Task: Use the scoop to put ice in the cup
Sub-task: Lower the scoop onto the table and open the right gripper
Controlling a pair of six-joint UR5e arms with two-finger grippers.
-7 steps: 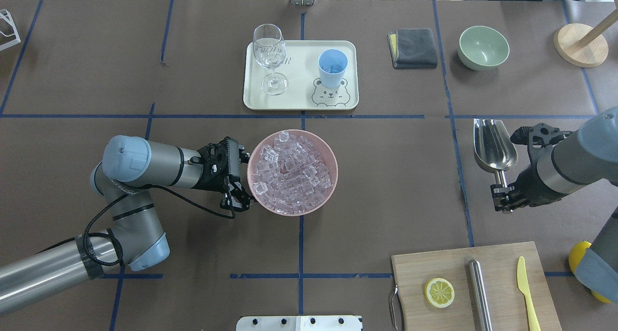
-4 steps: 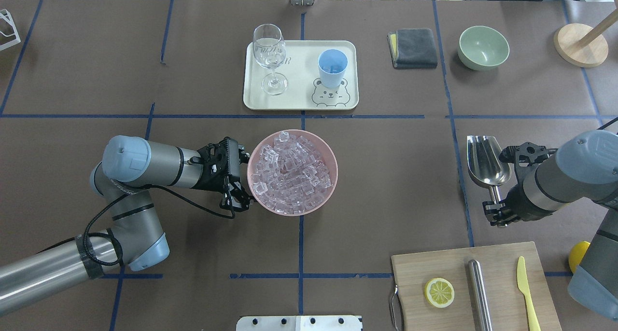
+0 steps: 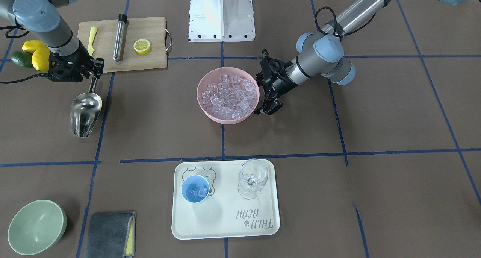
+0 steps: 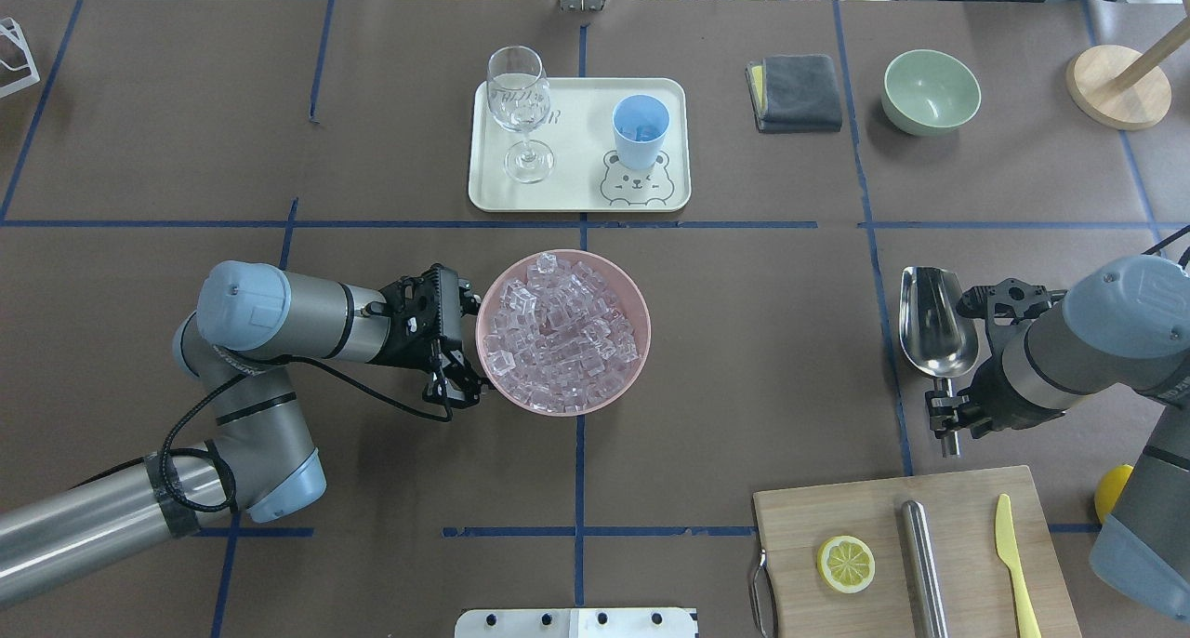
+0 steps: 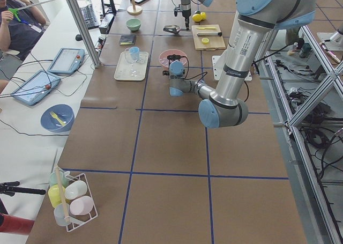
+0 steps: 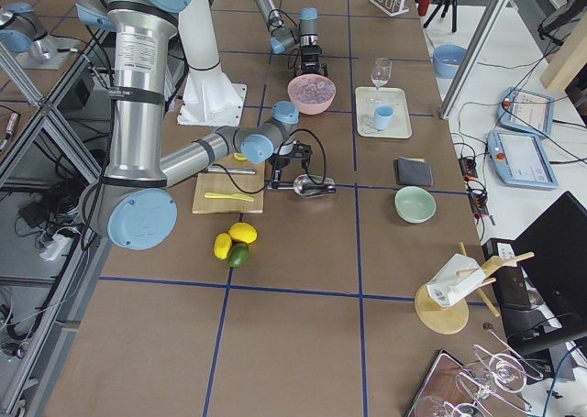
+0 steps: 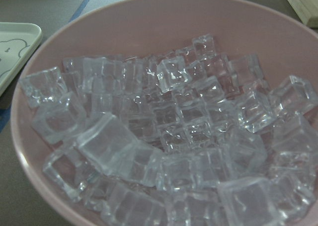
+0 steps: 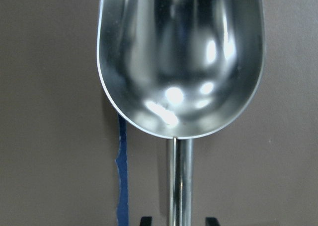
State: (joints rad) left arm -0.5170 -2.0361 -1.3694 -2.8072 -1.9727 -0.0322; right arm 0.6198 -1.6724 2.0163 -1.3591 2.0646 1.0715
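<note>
Having let go of the scoop's [image 4: 937, 325] rod handle between its fingers, the right gripper [image 4: 941, 407] is low over the table [image 4: 744, 340], the scoop's trough empty. The left gripper [image 4: 454, 378] sits beside the pink bowl [image 4: 562, 331] heaped with ice [image 4: 558, 326]; its fingers are wide open. The cup [image 3: 195, 188] on the tray [image 3: 225, 216] contains a few cubes.

Only one bit of readable text here

The tray [image 3: 225, 220] is showing "TAJI BEAR" printed near one corner, upside down in the front view; there's lettering on the wine glass [image 4: 517, 89] too, but it's coming out too blurry to read.
</note>
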